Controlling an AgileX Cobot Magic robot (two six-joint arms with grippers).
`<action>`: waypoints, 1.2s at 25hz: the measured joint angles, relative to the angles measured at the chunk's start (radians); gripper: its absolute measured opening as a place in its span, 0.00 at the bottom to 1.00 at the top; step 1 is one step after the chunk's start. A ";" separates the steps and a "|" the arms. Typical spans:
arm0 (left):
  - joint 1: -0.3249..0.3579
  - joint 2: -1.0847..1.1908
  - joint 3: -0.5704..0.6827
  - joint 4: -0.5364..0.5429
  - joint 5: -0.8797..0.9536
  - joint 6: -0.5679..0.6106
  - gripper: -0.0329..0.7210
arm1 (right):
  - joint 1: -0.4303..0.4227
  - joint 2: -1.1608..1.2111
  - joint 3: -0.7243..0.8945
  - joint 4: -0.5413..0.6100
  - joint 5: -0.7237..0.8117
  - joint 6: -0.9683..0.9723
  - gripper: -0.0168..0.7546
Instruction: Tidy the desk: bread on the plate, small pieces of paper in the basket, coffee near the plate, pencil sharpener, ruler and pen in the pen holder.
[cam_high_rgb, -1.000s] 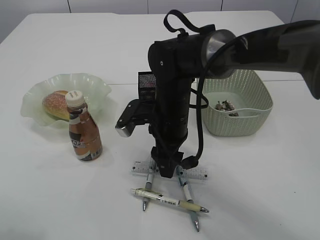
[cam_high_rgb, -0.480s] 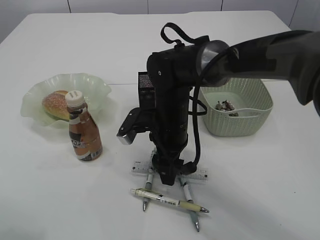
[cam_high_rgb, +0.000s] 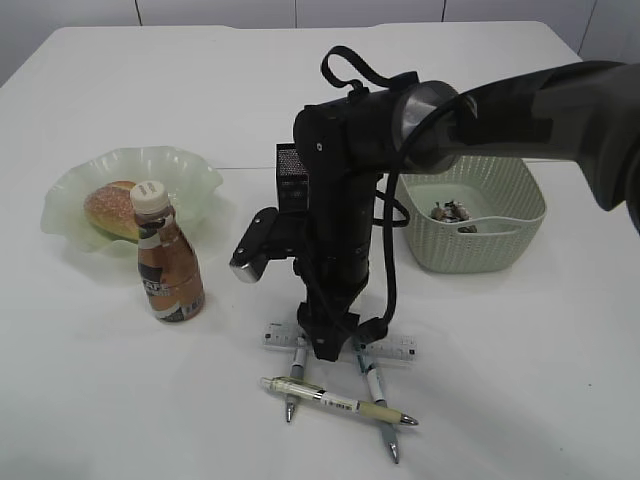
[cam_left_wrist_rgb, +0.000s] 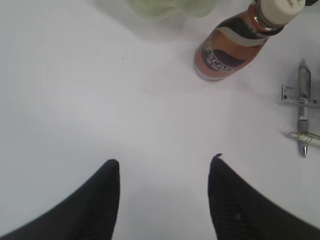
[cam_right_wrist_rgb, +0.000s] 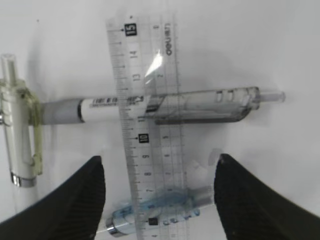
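Observation:
My right gripper (cam_high_rgb: 325, 352) points straight down over the clear ruler (cam_high_rgb: 395, 347), jaws open and empty. In the right wrist view the gripper (cam_right_wrist_rgb: 160, 167) straddles the ruler (cam_right_wrist_rgb: 150, 100), which lies across a grey-and-white pen (cam_right_wrist_rgb: 100, 109) and a blue pen (cam_right_wrist_rgb: 165, 207). A yellowish pen (cam_right_wrist_rgb: 17, 135) lies at the left. The bread (cam_high_rgb: 110, 205) is on the green plate (cam_high_rgb: 190, 170). The coffee bottle (cam_high_rgb: 168, 270) stands in front of the plate. My left gripper (cam_left_wrist_rgb: 165, 162) is open above bare table. No pencil sharpener shows.
A black pen holder (cam_high_rgb: 290, 175) stands behind my right arm. The pale green basket (cam_high_rgb: 470, 250) at the right holds paper scraps (cam_high_rgb: 452, 212). The left wrist view shows the bottle (cam_left_wrist_rgb: 235, 47) and pens (cam_left_wrist_rgb: 302, 115) ahead and to the right.
My right arm dipped toward the ruler, then rose a little and shifted slightly left. The ruler, pens, bottle and bread have not moved.

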 joint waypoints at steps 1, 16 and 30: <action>0.000 0.000 0.000 0.000 0.000 0.000 0.60 | 0.000 0.000 0.000 0.000 -0.008 0.000 0.67; 0.000 0.012 0.000 0.000 0.000 0.000 0.60 | 0.000 0.013 0.000 -0.012 -0.034 -0.001 0.67; 0.000 0.012 0.000 0.000 0.000 0.001 0.60 | 0.000 0.020 0.000 -0.017 -0.034 -0.002 0.67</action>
